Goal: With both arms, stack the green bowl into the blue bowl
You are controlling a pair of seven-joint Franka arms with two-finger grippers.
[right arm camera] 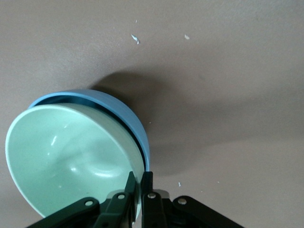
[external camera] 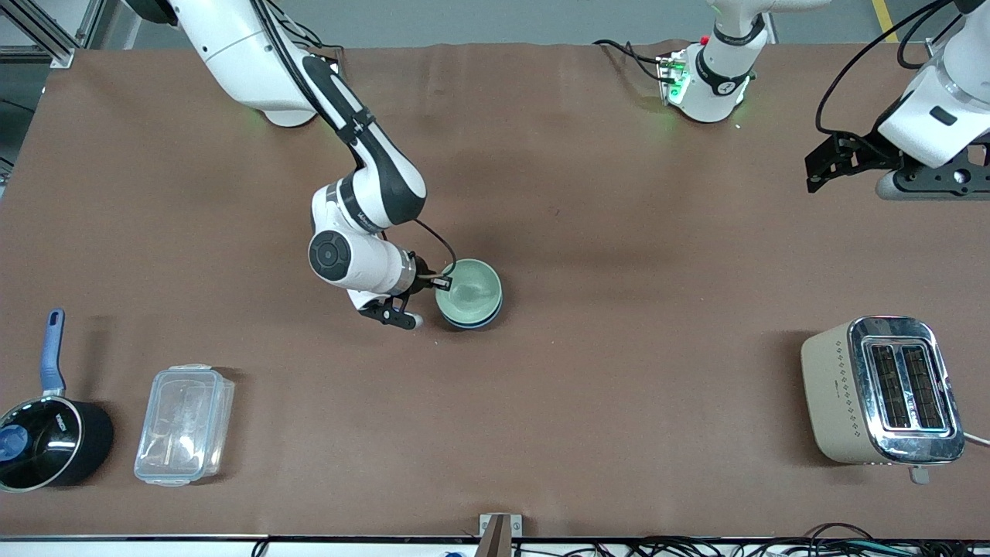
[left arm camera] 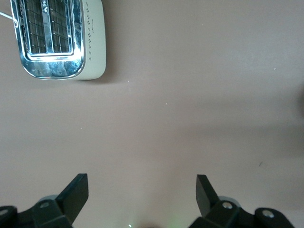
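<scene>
The pale green bowl (external camera: 469, 288) sits inside the sky-blue bowl (external camera: 473, 320) near the middle of the table; only the blue rim shows under it. In the right wrist view the green bowl (right arm camera: 71, 156) is nested in the blue bowl (right arm camera: 118, 111). My right gripper (external camera: 441, 281) is shut on the green bowl's rim, one finger inside and one outside (right arm camera: 139, 183). My left gripper (external camera: 824, 166) is open and empty, held above the table at the left arm's end, near its base; its fingers (left arm camera: 76, 192) show over bare table.
A beige and chrome toaster (external camera: 882, 391) stands at the left arm's end, near the front camera, and shows in the left wrist view (left arm camera: 57, 38). A black saucepan with a blue handle (external camera: 46, 433) and a clear plastic container (external camera: 184, 424) lie at the right arm's end.
</scene>
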